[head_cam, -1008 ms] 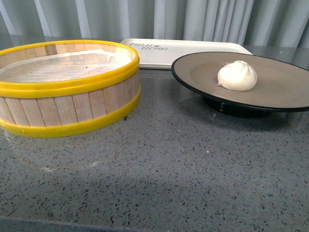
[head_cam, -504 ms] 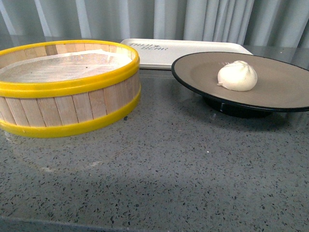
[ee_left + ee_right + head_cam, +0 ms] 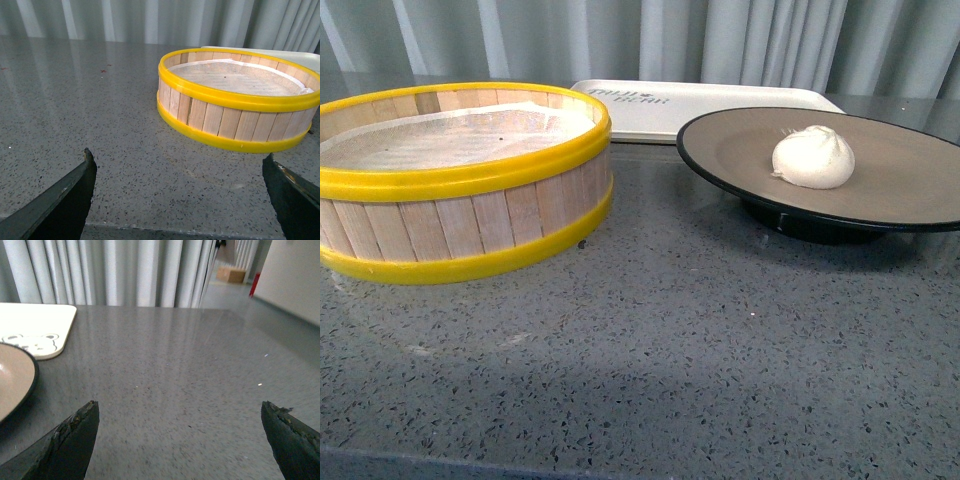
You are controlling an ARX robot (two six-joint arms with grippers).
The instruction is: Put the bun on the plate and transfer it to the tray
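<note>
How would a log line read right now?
bun on plate | plate on table, not tray | left gripper open, empty | right gripper open, empty

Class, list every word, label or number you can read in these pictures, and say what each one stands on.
Tray: two short lines of dark lettering, too blurred to read.
Steamer basket, plate, bun: no text visible.

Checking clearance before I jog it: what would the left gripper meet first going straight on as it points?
Probably the yellow-rimmed steamer basket: the open left gripper points across bare table at its near wall; depth unclear.
</note>
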